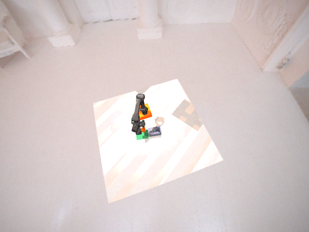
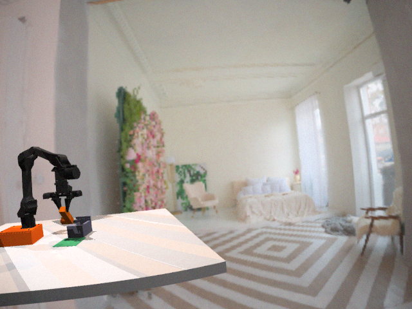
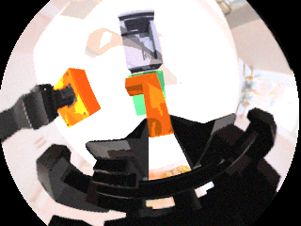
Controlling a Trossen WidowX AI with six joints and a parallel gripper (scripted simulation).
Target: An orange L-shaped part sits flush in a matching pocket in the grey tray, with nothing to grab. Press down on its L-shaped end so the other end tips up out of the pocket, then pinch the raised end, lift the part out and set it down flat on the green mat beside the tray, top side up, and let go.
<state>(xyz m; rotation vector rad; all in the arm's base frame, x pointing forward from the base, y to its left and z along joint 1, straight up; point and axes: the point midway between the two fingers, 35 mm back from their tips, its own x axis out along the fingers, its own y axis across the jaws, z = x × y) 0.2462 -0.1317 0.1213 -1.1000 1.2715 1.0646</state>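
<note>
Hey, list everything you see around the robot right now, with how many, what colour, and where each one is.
L-shaped part: one, orange, held off the table in the claw, hanging over the mat side of the tray.
Tray: one, grey, on the table, its pocket vacated.
Mat: one, green, flat on the table beside the tray.
Table: one, pale with beige stripes, under everything.
Robot base block: one, orange, on the table behind the mat.
Arm: one, black, rising from the base block and bending over toward the tray.
Claw: one, black, pointing down, shut on the part's straight end.
</note>
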